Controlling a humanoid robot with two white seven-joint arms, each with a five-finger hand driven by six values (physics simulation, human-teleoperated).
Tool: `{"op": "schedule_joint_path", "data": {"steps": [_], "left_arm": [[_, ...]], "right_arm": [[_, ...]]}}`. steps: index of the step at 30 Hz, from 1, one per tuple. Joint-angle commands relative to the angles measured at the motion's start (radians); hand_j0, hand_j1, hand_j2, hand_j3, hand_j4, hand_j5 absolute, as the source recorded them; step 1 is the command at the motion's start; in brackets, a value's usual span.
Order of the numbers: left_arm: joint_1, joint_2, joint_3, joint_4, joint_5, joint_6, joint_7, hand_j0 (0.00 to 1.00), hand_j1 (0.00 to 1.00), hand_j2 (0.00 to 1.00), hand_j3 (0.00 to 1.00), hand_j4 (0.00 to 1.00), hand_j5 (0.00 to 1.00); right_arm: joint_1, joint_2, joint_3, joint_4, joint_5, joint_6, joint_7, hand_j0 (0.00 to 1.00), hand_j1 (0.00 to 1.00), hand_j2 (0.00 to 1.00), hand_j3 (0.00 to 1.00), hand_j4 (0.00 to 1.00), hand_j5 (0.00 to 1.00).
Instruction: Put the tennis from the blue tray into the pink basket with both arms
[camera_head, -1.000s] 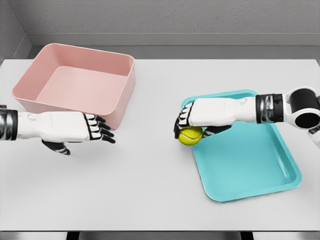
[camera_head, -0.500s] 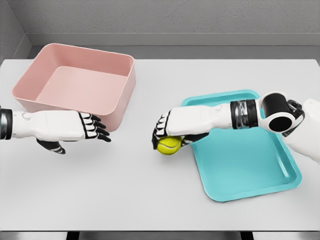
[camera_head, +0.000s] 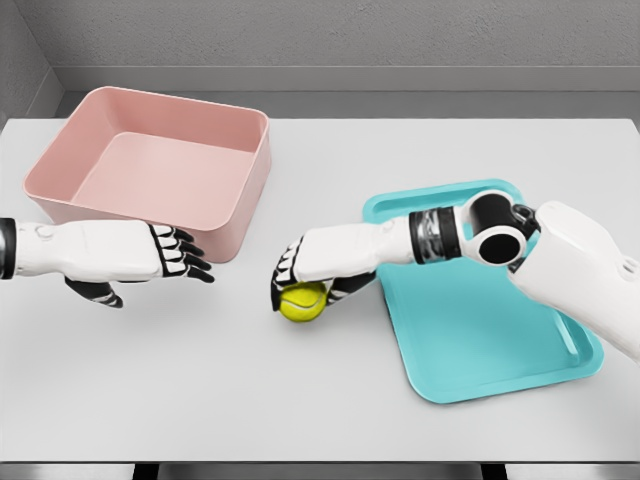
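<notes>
You had one view only, from the robot's head, looking steeply down and forward over the desk (camera_head: 300, 390). It stood close enough that the desk filled nearly the whole width, the far wall (camera_head: 340, 35) closing the top. No second view shared the scene.

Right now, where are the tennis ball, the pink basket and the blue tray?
tennis ball (camera_head: 301, 303), head view, on its visible yellow lower half below the fingers.
pink basket (camera_head: 252, 185), head view, on its right wall.
blue tray (camera_head: 470, 330), head view, on its bare floor.
</notes>
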Motion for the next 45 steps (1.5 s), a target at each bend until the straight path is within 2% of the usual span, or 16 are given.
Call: {"op": "schedule_joint_path", "data": {"steps": [1,10,12,19,20,22,25,27,30,35,36,37,40,42,45], "left_arm": [[0.0,0.009,0.009,0.001,0.006,0.002,0.001,1.0,1.0,1.0,1.0,1.0,1.0],[0.0,0.011,0.014,0.001,0.006,0.002,-0.005,1.0,1.0,1.0,1.0,1.0,1.0],[0.0,0.018,0.014,-0.001,0.006,0.002,-0.129,1.0,1.0,1.0,1.0,1.0,1.0],[-0.018,0.015,0.015,-0.001,0.007,0.002,-0.129,1.0,1.0,1.0,1.0,1.0,1.0],[-0.018,0.015,0.015,-0.001,0.007,0.002,-0.129,1.0,1.0,1.0,1.0,1.0,1.0],[-0.018,0.006,0.012,-0.001,0.007,0.002,-0.129,1.0,1.0,1.0,1.0,1.0,1.0],[-0.021,-0.017,0.014,-0.001,0.009,0.002,-0.129,1.0,1.0,1.0,1.0,1.0,1.0],[-0.054,-0.015,0.012,-0.001,0.041,0.002,-0.129,1.0,1.0,1.0,1.0,1.0,1.0],[-0.089,-0.042,0.012,-0.001,0.041,0.002,-0.129,1.0,1.0,1.0,1.0,1.0,1.0],[-0.09,-0.086,0.012,-0.001,0.04,0.002,-0.129,1.0,1.0,1.0,1.0,1.0,1.0],[-0.09,-0.091,0.012,-0.001,0.041,0.002,-0.129,1.0,1.0,1.0,1.0,1.0,1.0],[-0.09,-0.092,0.012,-0.001,0.041,0.002,-0.129,1.0,1.0,1.0,1.0,1.0,1.0],[-0.09,-0.089,0.012,-0.001,0.046,0.002,-0.129,1.0,1.0,1.0,1.0,1.0,1.0],[-0.09,-0.115,0.001,-0.002,0.104,0.002,-0.129,1.0,1.0,1.0,1.0,1.0,1.0],[-0.09,-0.19,-0.034,-0.001,0.144,0.002,-0.129,1.0,1.0,1.0,1.0,1.0,1.0]], "right_arm": [[0.0,0.015,0.01,0.026,-0.007,0.003,0.0,0.62,0.62,0.62,0.62,0.62,0.62],[-0.015,0.064,0.058,0.086,-0.007,0.003,-0.001,0.61,0.61,0.61,0.61,0.61,0.61],[-0.02,0.075,0.064,0.097,-0.007,0.003,-0.001,0.62,0.62,0.62,0.62,0.62,0.62],[-0.021,0.073,0.064,0.097,-0.007,0.003,-0.001,0.62,0.62,0.62,0.62,0.62,0.62],[-0.021,0.073,0.064,0.097,-0.007,0.003,-0.001,0.65,0.65,0.65,0.65,0.65,0.65],[-0.023,0.07,0.062,0.095,-0.007,0.003,-0.001,1.0,1.0,1.0,1.0,1.0,1.0],[-0.026,0.07,0.062,0.095,-0.007,0.003,-0.001,1.0,1.0,1.0,1.0,1.0,1.0],[-0.028,0.07,0.062,0.095,-0.007,0.003,-0.001,1.0,1.0,1.0,1.0,1.0,1.0],[-0.028,0.067,0.062,0.095,-0.007,0.003,-0.001,1.0,1.0,1.0,1.0,1.0,1.0],[-0.032,0.061,0.059,0.092,-0.007,0.003,-0.001,1.0,1.0,1.0,1.0,1.0,1.0],[-0.044,0.037,0.047,0.089,-0.008,0.003,-0.006,1.0,1.0,1.0,1.0,1.0,1.0],[-0.046,-0.006,-0.017,0.081,-0.008,0.003,-0.009,1.0,1.0,1.0,1.0,1.0,1.0],[-0.048,-0.163,-0.133,0.081,-0.01,0.003,-0.004,1.0,1.0,1.0,1.0,1.0,1.0],[-0.075,-0.25,-0.16,0.083,-0.01,0.003,-0.003,1.0,1.0,1.0,1.0,1.0,1.0],[-0.084,-0.325,-0.189,0.087,-0.011,0.003,-0.03,1.0,1.0,1.0,1.0,1.0,1.0]]}}
